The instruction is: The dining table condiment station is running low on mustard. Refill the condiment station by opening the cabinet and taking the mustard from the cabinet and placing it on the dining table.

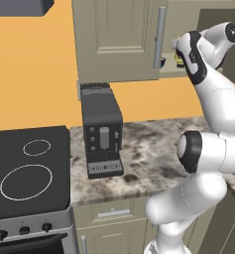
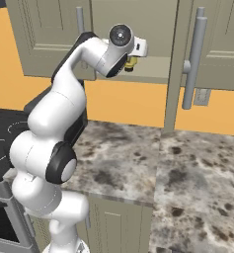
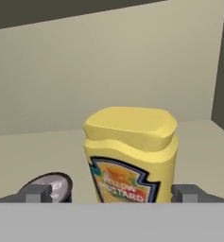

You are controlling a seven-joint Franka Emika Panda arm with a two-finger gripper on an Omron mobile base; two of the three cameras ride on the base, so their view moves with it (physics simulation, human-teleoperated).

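Observation:
The mustard is a yellow squeeze bottle with a dark label, standing upright on the shelf inside the cabinet. My gripper is open with one finger on each side of the bottle. The right finger is at the bottle's edge, and the left finger stands off with a gap. From the base, my hand reaches into the open cabinet, and a bit of the yellow mustard shows beside the wrist. The cabinet door is swung open. The dining table is out of view.
A round silver-topped can stands left of the bottle on the shelf. Below are the marble counter with a black coffee machine and a stove at the left. The open door's long handle hangs right of my arm.

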